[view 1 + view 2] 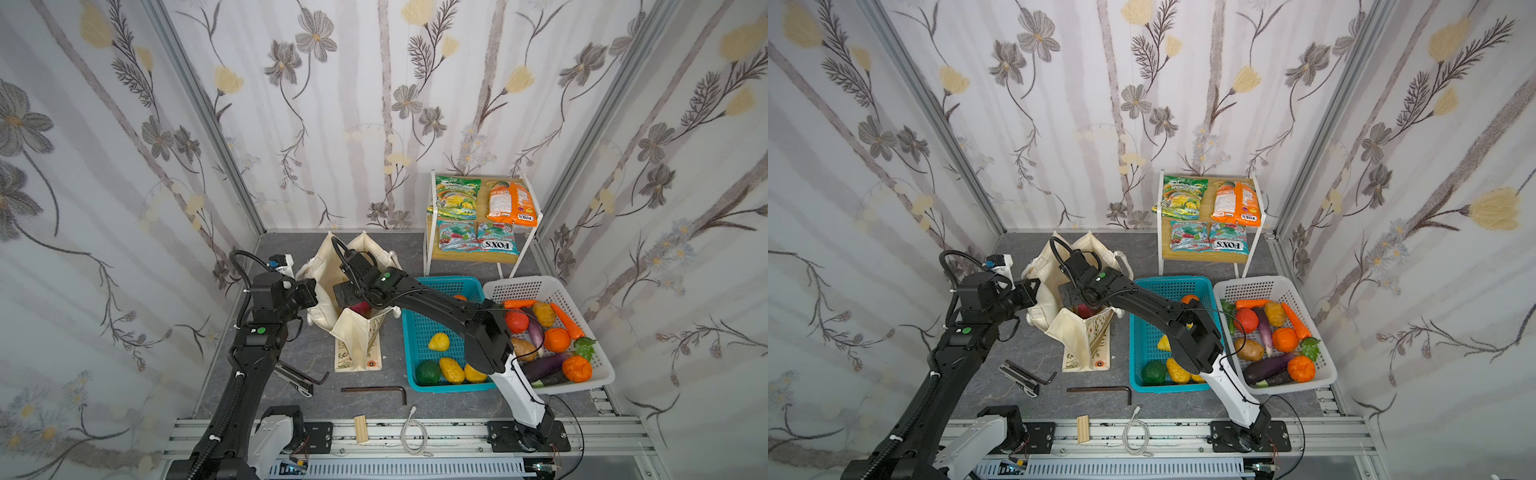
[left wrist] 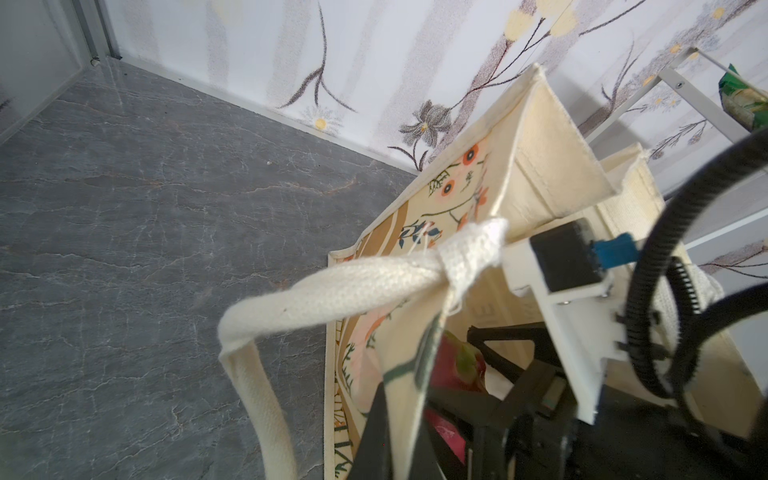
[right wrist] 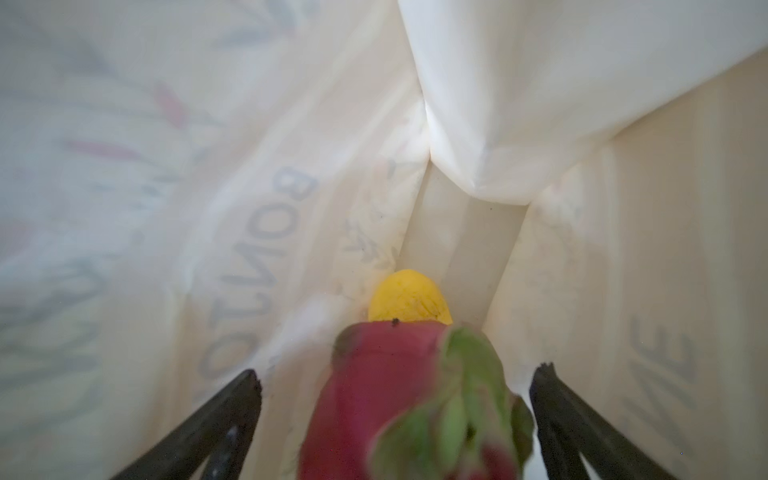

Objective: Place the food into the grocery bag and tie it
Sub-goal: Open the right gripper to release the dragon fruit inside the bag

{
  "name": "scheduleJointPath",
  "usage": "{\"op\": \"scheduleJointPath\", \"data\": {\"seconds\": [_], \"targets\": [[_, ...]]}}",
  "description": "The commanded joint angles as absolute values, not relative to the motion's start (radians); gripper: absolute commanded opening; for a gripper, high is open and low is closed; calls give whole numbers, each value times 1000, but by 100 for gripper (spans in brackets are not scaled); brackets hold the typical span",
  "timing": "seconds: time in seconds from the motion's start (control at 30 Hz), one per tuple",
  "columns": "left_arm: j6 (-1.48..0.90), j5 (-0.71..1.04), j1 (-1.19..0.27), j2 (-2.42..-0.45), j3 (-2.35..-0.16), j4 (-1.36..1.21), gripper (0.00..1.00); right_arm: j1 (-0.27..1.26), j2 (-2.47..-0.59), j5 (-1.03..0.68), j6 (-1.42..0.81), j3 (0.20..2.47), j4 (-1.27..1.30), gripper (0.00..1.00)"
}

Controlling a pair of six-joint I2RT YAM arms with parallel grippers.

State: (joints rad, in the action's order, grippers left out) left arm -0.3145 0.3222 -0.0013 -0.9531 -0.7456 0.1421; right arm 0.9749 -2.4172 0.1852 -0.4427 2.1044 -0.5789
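Note:
The cream floral grocery bag (image 1: pixel 357 332) stands open at the middle of the table. My left gripper (image 2: pixel 405 419) is shut on the bag's side wall near its rope handle (image 2: pixel 332 286) and holds the mouth open. My right gripper (image 3: pixel 397 371) reaches down inside the bag, open, with its fingers wide apart. A pink dragon fruit (image 3: pixel 386 395) sits blurred between them, touching neither finger. Below it a yellow lemon (image 3: pixel 409 299) lies on the bag's floor. In both top views the dragon fruit (image 1: pixel 360 308) (image 1: pixel 1084 309) shows just under the right wrist.
The teal basket (image 1: pixel 415 374), right of the bag, holds lemons (image 1: pixel 439 341) and a green fruit. A white basket (image 1: pixel 598 365) of vegetables stands beyond it. Green (image 1: pixel 457 197) and orange (image 1: pixel 511 203) snack packets lie on the back shelf. Hex keys (image 1: pixel 374 390) and a wooden block (image 1: pixel 360 430) lie near the front.

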Motion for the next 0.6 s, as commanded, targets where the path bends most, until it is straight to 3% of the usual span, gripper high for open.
{"op": "scheduleJointPath", "data": {"seconds": [0.0,0.57], "targets": [[-310,326,-2,-950,-752,124,0,977,-2363,231,-424,2106,-576,100],[-310,327,0,-951,-753,124,0,985,-2163,302,-404,2106,-577,100]]}}
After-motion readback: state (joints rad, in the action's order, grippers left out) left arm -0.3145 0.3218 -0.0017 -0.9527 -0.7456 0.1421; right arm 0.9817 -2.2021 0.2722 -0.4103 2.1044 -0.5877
